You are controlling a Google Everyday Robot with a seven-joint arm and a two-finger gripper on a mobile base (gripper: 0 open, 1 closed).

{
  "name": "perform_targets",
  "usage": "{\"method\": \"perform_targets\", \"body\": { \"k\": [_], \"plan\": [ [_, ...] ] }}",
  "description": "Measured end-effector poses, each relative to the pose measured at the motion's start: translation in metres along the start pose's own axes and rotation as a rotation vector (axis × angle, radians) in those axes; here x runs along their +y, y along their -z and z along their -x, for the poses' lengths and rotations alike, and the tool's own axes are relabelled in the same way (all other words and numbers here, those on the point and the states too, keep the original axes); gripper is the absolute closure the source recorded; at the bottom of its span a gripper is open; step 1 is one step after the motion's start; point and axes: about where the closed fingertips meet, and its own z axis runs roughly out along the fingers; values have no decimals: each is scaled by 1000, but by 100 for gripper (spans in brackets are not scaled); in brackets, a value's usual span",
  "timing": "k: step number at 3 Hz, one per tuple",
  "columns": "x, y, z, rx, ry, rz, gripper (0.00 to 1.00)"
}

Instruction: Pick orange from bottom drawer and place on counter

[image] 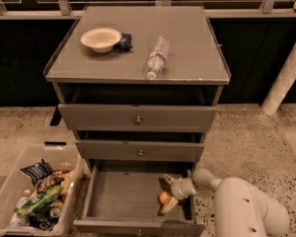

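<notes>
Orange (164, 197) sits on the floor of the bottom drawer (123, 194), at the right end near the front. The drawer is pulled open. The gripper (166, 194) is down inside it, reaching in from the right. Its fingers (170, 205) are spread wide, one on each side of the fruit and not clamped on it; the nearer one is just beside it or touching, can't tell which.

Handling, as I judge it: light, firm, round with a smooth skin, so it will roll away if nudged off-centre. It's tough enough for a moderate squeeze, no fragility worry. Best hold is across the widest part, fingers on opposite sides, low enough that it can't pop upward.

The table (187, 58) above carries a white bowl (101, 37) and a plastic bottle (157, 58) lying flat — bare space on the right.
</notes>
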Motion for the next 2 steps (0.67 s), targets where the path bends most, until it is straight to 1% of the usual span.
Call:
{"method": "perform_targets", "body": {
  "k": [1,2],
  "plan": [
    [6,-5,-14,9,-27,-8,0],
    [12,-8,-32,20,-76,-25,0]
  ]
}}
